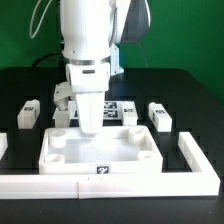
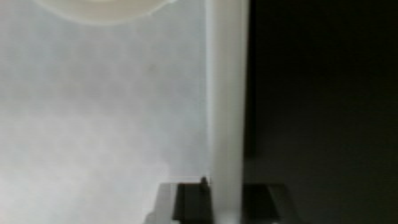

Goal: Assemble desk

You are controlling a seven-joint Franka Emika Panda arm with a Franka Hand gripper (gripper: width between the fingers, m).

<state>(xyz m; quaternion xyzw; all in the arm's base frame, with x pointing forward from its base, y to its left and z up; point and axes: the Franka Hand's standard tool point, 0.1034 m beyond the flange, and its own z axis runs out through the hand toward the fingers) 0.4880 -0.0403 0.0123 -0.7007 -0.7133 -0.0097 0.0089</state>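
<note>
Desk top lies flat in the middle of the black tabletop, its raised rim up and a round socket in each corner. In the exterior view its 6 o'clock edge sits just beside a long border strip; whether the two touch I cannot tell. A second strip runs along the 3 o'clock side with a dark gap of bare tabletop between it and the tray. Open room lies mostly toward 12 o'clock, though the marker board lies flat there, just behind the rim.

Loose legs stand apart from the tray: one out toward 10 o'clock, one toward 2 o'clock, and another near the 11 o'clock corner, close to the arm.

The arm hangs straight down from above, wrist vertical. The tool is low at the tray's 12 o'clock rim, a little toward 11 o'clock from the middle.

In the wrist view the tray floor fills one side as pale white and the tabletop the other as black. The rim runs between them as a narrow bright band. The tool straddles that band, with one dark finger on the tray side and the other on the tabletop side. Both stand close against the rim, clenched on it.
</note>
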